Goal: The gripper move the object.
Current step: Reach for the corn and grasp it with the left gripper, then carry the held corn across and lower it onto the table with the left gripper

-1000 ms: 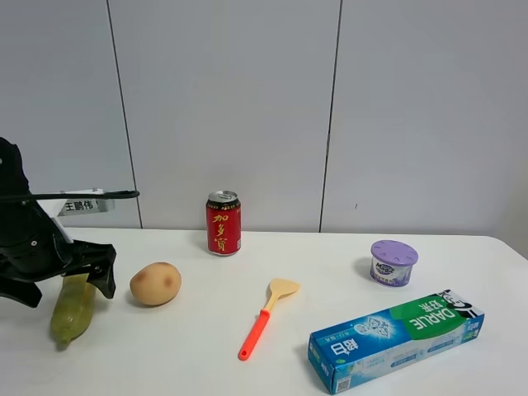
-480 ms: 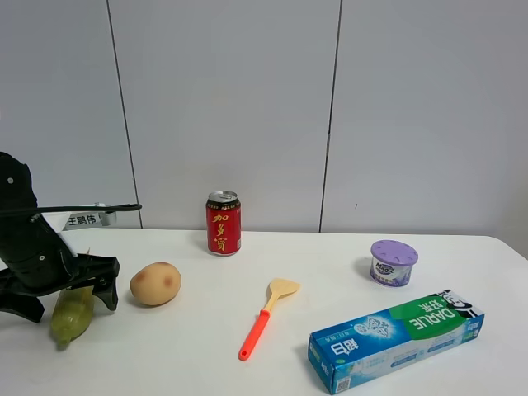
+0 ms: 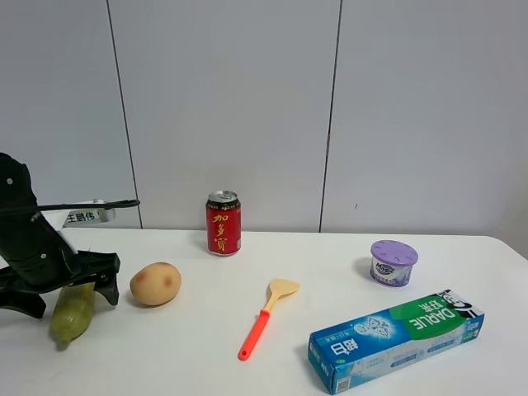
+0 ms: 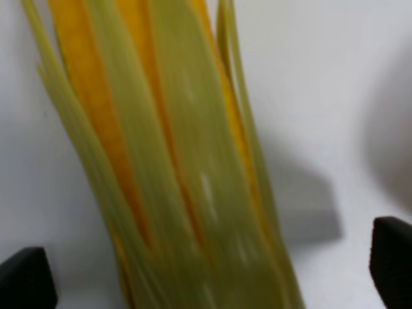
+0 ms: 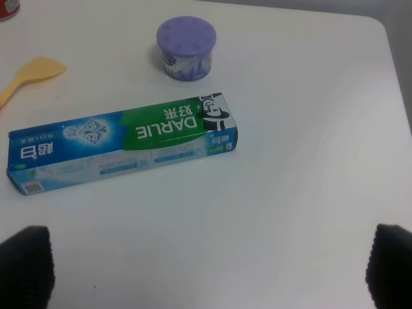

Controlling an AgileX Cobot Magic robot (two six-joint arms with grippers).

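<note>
- As I look down from the high camera, I see the left gripper (image 3: 64,290) low over the left end of the white table (image 3: 206,367). Its black fingers are spread to either side of the ear of corn (image 3: 70,312).
- The corn lies on the tabletop with its rounded green end poking out from under the claw toward the front edge.
- A round tan potato (image 3: 155,283) sits just beside the corn on its right, and the two do not touch.
- On the left wrist feed the husk, green with yellow-orange streaks, runs between the two fingertips (image 4: 22,278). I see bare table between each tip and the husk, so the jaws stand apart and are not clamped on it.
- I get the right gripper (image 5: 209,261) only on its own wrist feed, where its two dark tips sit far apart with white table between them.
- Beyond those tips lie a blue-and-green Darlie toothpaste box (image 5: 122,151) and, past it, a small tub with a purple lid (image 5: 185,47).
- A red drink can (image 3: 223,223) stands at the back near the wall.
- An orange-handled spatula (image 3: 266,318) lies between the potato and the box.
</note>
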